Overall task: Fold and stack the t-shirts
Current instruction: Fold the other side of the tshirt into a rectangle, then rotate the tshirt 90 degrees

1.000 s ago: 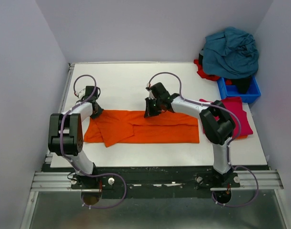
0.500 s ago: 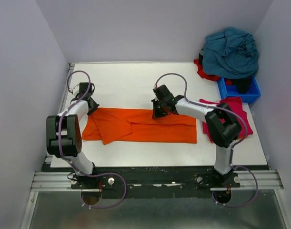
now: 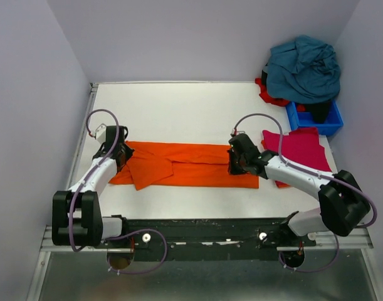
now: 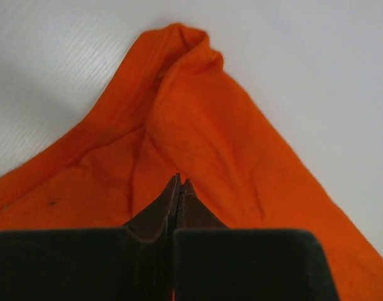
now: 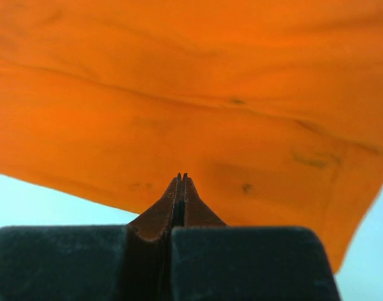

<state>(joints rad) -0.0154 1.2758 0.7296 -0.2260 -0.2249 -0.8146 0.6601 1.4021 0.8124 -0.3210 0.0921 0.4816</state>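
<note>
The bright orange t-shirt (image 3: 191, 166) lies folded into a long flat strip across the middle of the table, with a loose flap at its left end. It shows in the left wrist view (image 4: 197, 132) and the right wrist view (image 5: 191, 94). My left gripper (image 3: 120, 157) (image 4: 180, 182) is shut over the shirt's left end, with no cloth seen between its tips. My right gripper (image 3: 234, 165) (image 5: 182, 177) is shut over the shirt's right part, near its front edge. A magenta-red t-shirt (image 3: 301, 147) lies flat at the right. A teal-blue t-shirt (image 3: 304, 66) is heaped at the back right over a red one (image 3: 269, 94).
A small blue plastic bin (image 3: 316, 119) stands at the right edge under the teal heap. Grey walls close in the table on the left, back and right. White tabletop (image 3: 178, 110) shows behind the orange shirt.
The left gripper has risen a little, and the right one has moved toward the near side and to the right, both staying shut. The orange shirt has hardly shifted.
</note>
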